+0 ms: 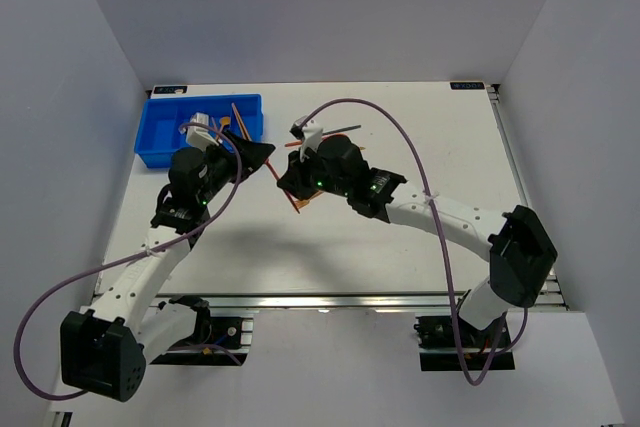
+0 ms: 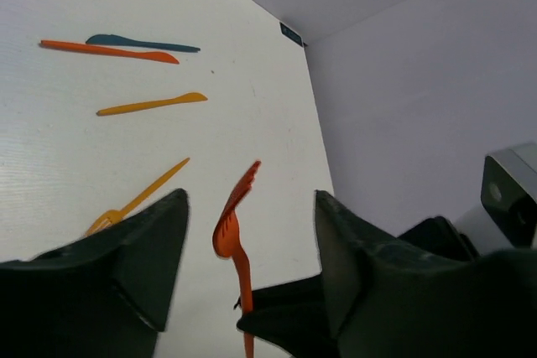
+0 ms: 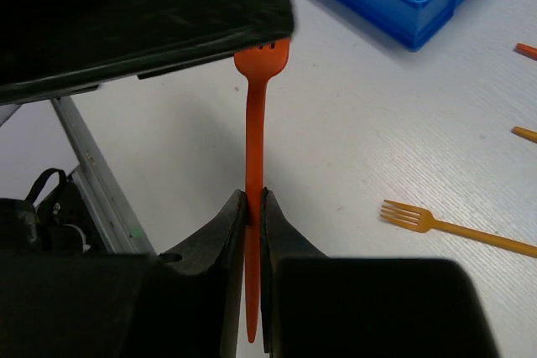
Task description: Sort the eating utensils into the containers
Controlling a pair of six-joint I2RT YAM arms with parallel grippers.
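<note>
**Clearance around the two end effectors.** The left end effector [image 2: 250,207] and right end effector [image 3: 254,197] meet tip to tip above the white worktop [image 1: 330,247], leaving no passage between them. The slim orange plastic fork [image 3: 254,123], clamped by its handle in the right one, stands inside the left one's parted jaws, apparently with a gap on either side. The shallow bright blue plastic tray [image 1: 148,152] blocks the far-left corner. A flat yellow-orange plastic fork [image 3: 457,226] and a yellow-orange plastic knife [image 2: 151,104] lie low beyond. Looping purple cables [image 1: 350,100] arch overhead. The near and right worktop lies open.
</note>
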